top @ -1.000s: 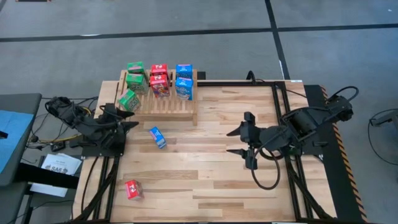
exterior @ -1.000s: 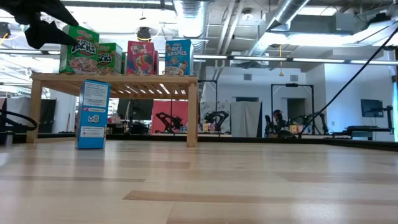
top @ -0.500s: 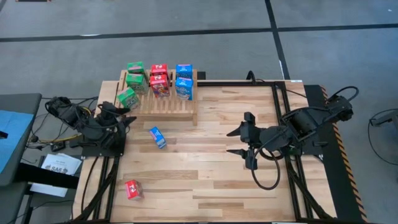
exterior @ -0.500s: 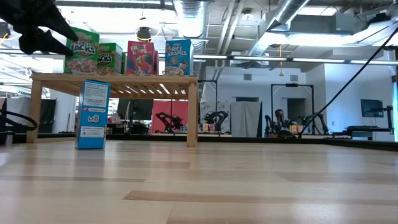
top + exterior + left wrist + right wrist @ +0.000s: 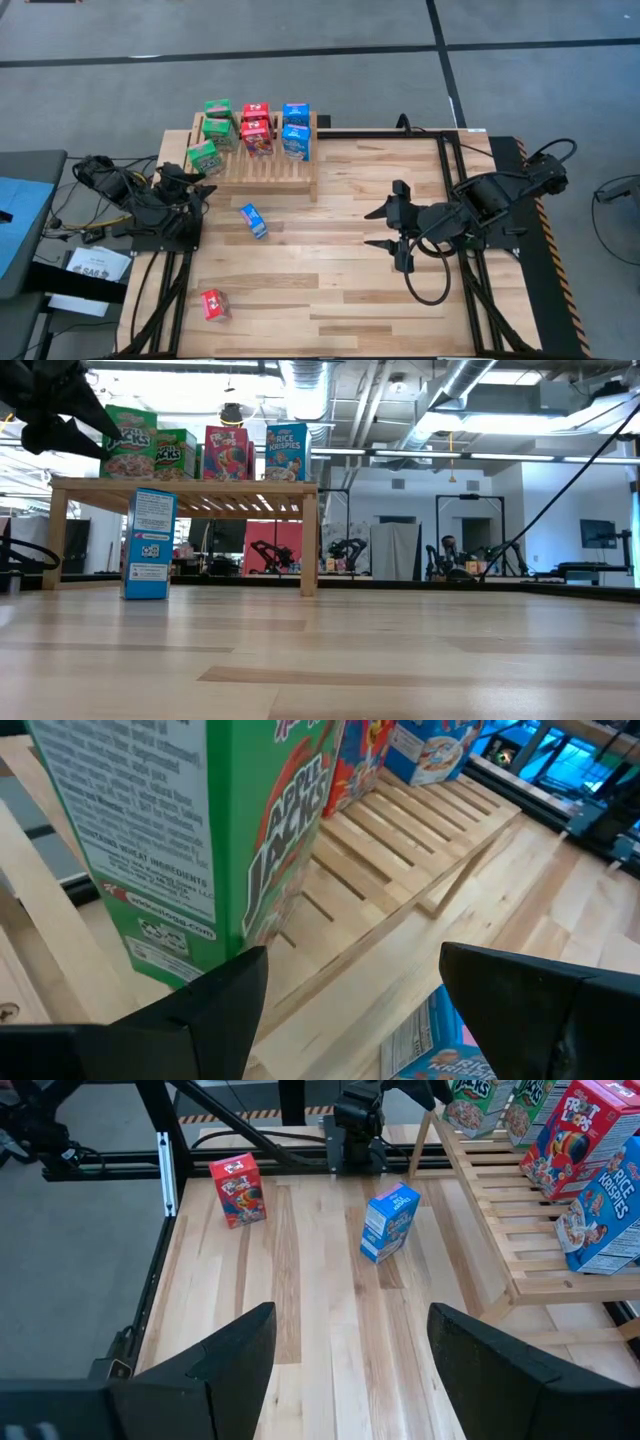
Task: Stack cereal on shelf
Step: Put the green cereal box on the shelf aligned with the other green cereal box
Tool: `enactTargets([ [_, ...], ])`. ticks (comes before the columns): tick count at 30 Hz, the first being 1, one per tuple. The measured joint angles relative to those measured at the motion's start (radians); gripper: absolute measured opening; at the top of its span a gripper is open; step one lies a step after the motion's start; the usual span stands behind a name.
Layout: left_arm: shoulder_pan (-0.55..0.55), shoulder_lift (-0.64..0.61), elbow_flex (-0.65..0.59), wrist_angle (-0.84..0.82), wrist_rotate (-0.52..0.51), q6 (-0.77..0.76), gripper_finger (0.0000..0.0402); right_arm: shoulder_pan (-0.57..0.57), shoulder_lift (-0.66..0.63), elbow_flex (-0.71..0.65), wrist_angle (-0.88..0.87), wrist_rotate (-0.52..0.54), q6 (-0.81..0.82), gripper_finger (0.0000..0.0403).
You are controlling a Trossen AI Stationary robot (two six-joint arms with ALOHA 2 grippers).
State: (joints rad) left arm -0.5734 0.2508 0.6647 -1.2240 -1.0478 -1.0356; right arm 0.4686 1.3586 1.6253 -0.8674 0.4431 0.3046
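Note:
The shelf (image 5: 262,165) stands at the table's far left and carries several cereal boxes: green (image 5: 219,120), red (image 5: 256,126) and blue (image 5: 295,129). One more green box (image 5: 190,820) stands upright on the slats at the shelf's near left corner (image 5: 203,157). My left gripper (image 5: 203,188) is open just short of it, apart from it (image 5: 350,960). A blue box (image 5: 253,220) and a red box (image 5: 214,304) stand on the tabletop. My right gripper (image 5: 368,227) hangs open above the table's middle right (image 5: 352,1315).
Bare slats (image 5: 400,830) lie free along the shelf's near side. The arms' dark frames (image 5: 165,280) run along the table's left and right edges. Cables and a blue case (image 5: 20,215) lie off the table's left side.
My left gripper has turned at the wrist, tipped downward and sunk a little beside the shelf's left end, staying open. The green box at the shelf's near left corner has straightened; the other boxes and my right gripper have kept still.

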Motion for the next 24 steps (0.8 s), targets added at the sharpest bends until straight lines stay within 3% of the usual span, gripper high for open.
enactTargets([
  [6,0.0,0.0,0.0,0.0,-0.012,-0.008,0.0286,0.0,0.0,0.0,0.0,0.0,0.0,0.0286],
  [14,0.028,0.0,0.0,-0.001,-0.099,-0.009,0.0286,0.0,0.0,0.0,0.0,0.0,0.0,0.0286],
  [24,0.062,0.0,0.0,0.004,-0.051,-0.006,0.0286,0.0,0.0,0.0,0.0,0.0,0.0,0.0286],
])
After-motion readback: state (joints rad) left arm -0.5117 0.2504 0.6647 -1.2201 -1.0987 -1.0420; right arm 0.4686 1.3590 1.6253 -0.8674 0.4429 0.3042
